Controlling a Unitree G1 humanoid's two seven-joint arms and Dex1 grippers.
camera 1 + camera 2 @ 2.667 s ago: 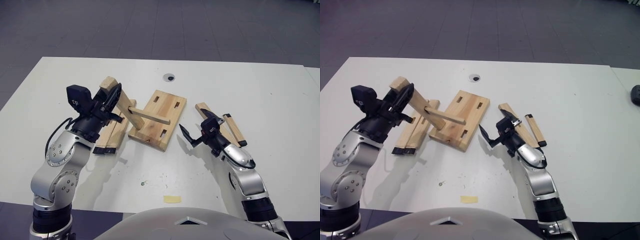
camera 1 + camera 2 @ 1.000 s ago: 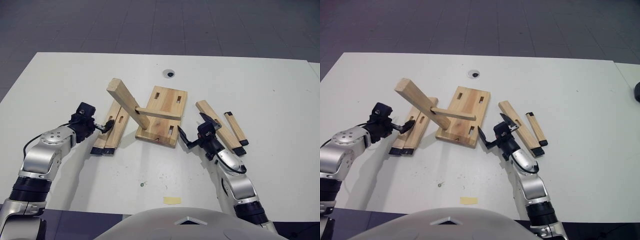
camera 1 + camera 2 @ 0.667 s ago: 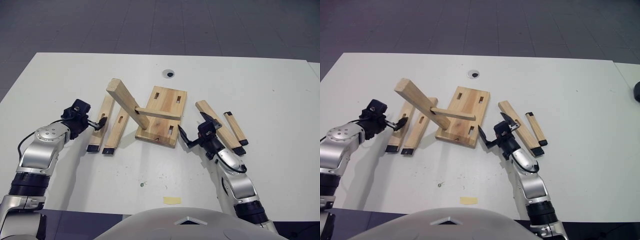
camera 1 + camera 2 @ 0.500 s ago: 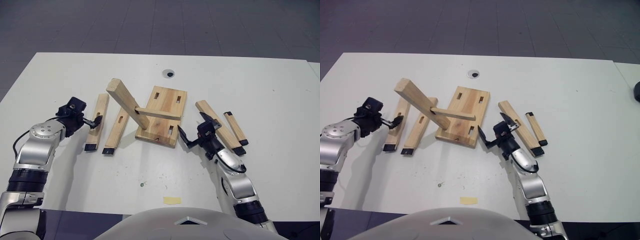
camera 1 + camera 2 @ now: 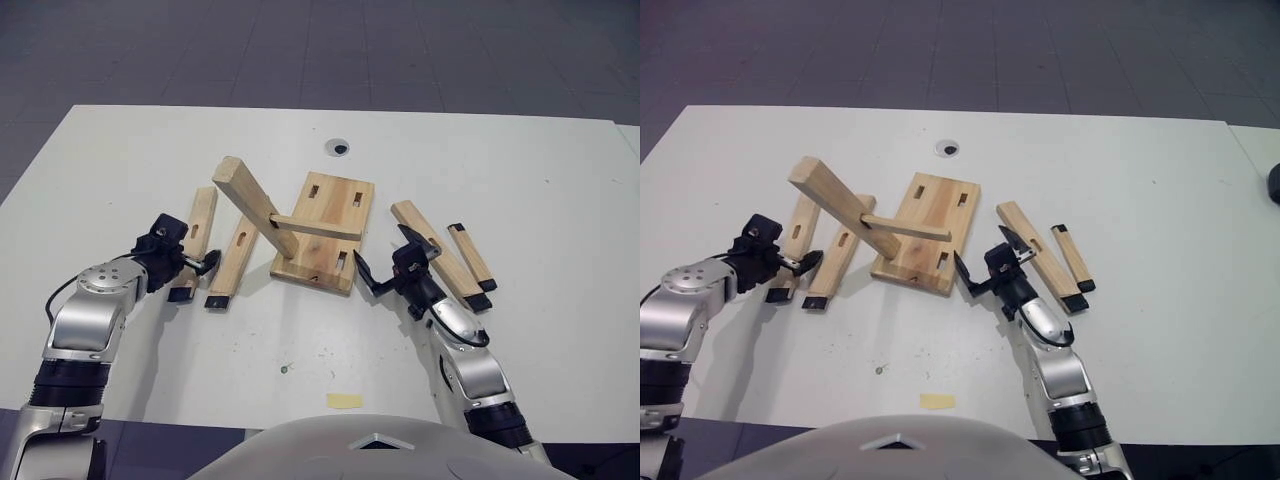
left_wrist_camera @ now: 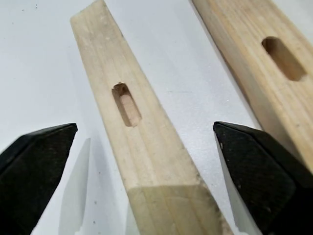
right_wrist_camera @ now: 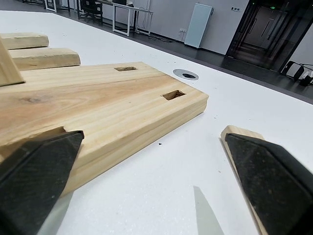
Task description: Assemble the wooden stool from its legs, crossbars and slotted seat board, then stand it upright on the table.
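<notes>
The left fingers (image 6: pixel 35 161) gape, released, astride one leg's (image 6: pixel 131 128) end; the right fingers (image 7: pixel 40 172) gape beside the seat board (image 5: pixel 330 196).

**Covered wood, cropped boards**

Left of centre in the left eye view, the left pincer (image 5: pixel 190 270) straddles the leftmost leg (image 5: pixel 198 228) and covers part of its wood above the dark near cap. The left wrist view crops that leg's near end and most of the neighbouring leg (image 6: pixel 266 63). Whether the crossbar (image 5: pixel 318 227) touches the seat board (image 5: pixel 335 195) cannot be told. The right wrist view cuts the board off at its edge. The yellow scrap (image 5: pixel 345 400), at lower centre on the bench (image 5: pixel 520 160), is too small to identify.
</notes>
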